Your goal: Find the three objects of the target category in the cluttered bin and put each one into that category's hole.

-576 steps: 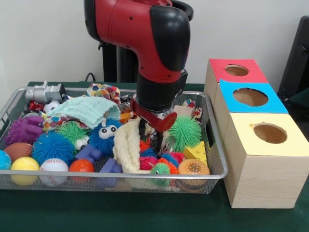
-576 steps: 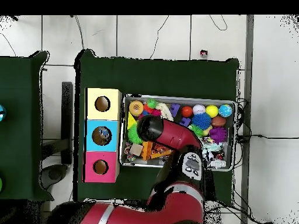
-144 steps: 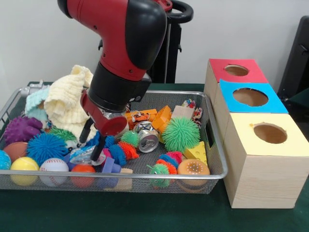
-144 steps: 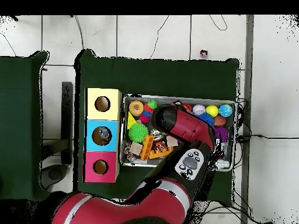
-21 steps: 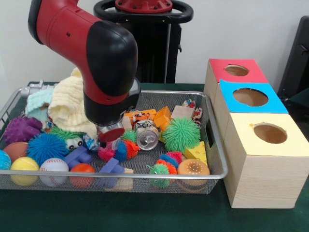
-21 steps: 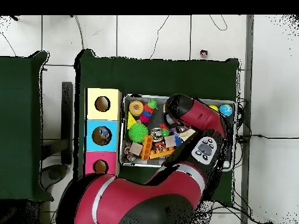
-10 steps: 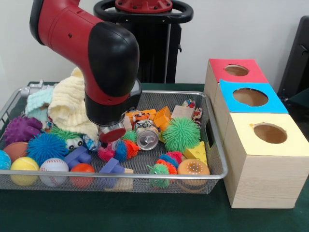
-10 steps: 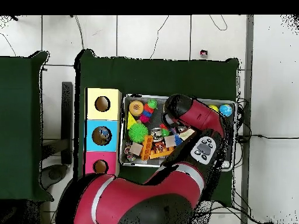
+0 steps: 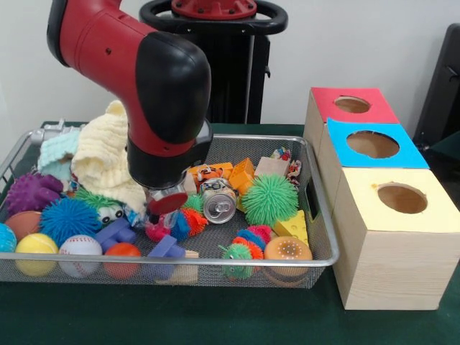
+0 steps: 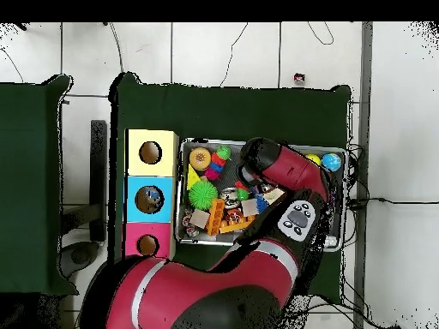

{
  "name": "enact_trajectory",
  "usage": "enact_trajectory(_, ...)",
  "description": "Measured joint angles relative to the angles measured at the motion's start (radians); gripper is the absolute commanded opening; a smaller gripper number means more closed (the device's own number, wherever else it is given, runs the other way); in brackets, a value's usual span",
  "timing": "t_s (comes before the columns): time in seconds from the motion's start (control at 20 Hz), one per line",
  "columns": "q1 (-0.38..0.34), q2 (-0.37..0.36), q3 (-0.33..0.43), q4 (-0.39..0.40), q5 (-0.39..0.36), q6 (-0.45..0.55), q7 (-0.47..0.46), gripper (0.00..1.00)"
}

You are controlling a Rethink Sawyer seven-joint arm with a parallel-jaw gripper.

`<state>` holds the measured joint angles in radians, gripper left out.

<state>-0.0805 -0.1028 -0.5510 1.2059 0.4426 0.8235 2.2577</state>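
My gripper (image 9: 161, 217) hangs low in the wire bin (image 9: 320, 237), among small pink, blue and orange spiky balls (image 9: 181, 223) left of centre. Whether it holds anything cannot be made out. A crushed silver can (image 9: 218, 201) lies just to its right, and beyond that a big green spiky ball (image 9: 270, 198). Three boxes with holes stand right of the bin: red (image 9: 351, 106), blue (image 9: 372, 144) and yellow (image 9: 401, 198). In the overhead view the arm (image 10: 279, 171) hides the gripper and much of the bin.
A cream knit cloth (image 9: 100, 162) is heaped at the bin's back left. A blue spiky ball (image 9: 68, 217), a baseball (image 9: 80, 248), a yellow ball (image 9: 36, 248) and blue blocks (image 9: 167, 249) crowd the front left. A cheese wedge (image 9: 290, 226) and a doughnut toy (image 9: 287, 249) sit at the front right.
Over the last second the arm edged slightly right and the gripper sank a little among the spiky balls. Since the oldest frames, the cream cloth went from the centre to the back left, uncovering the can.
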Motion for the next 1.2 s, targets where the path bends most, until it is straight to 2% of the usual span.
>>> enact_trajectory(1.2, 0.017, -0.090, 0.000, 0.007, 0.000, -0.018, 0.000, 0.00)
